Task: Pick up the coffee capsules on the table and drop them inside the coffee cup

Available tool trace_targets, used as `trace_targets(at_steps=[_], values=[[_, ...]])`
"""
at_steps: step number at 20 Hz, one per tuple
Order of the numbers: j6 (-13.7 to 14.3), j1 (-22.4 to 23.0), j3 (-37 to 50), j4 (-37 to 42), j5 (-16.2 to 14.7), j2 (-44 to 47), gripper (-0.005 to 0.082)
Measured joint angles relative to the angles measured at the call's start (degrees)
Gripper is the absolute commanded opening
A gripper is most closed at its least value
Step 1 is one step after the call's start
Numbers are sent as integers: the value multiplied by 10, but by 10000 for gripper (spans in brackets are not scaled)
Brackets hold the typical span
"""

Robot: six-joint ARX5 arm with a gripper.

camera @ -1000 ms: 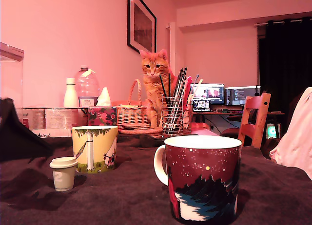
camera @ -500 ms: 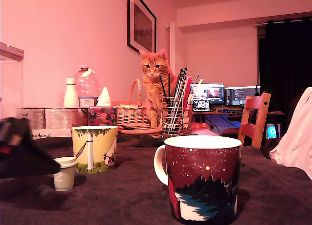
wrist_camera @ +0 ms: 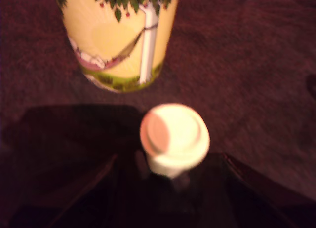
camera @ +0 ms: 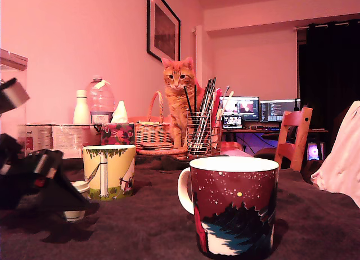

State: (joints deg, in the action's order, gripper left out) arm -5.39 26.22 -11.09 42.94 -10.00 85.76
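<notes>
My gripper (camera: 56, 195) sits low at the exterior view's left, near the table, fingers (wrist_camera: 74, 198) spread wide apart.

Arm (camera: 25, 173) is matte black w/ angular, wedge-shaped end effector (camera: 70, 198), small red accents, pale grey-white patches.

A home: cat (camera: 179, 97), framed picture (camera: 163, 28), desk monitors (camera: 258, 109).
</notes>
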Motion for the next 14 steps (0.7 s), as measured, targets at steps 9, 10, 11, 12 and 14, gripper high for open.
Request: trace_targets(at_steps=[9, 10, 11, 12, 14], values=[[0, 0, -2, 5, 9, 16, 481], [0, 0, -5, 5, 9, 22, 416], [0, 0, -8, 5, 9, 26, 343], [0, 0, -11, 5, 9, 27, 261], [0, 0, -16, 5, 9, 28, 159]])
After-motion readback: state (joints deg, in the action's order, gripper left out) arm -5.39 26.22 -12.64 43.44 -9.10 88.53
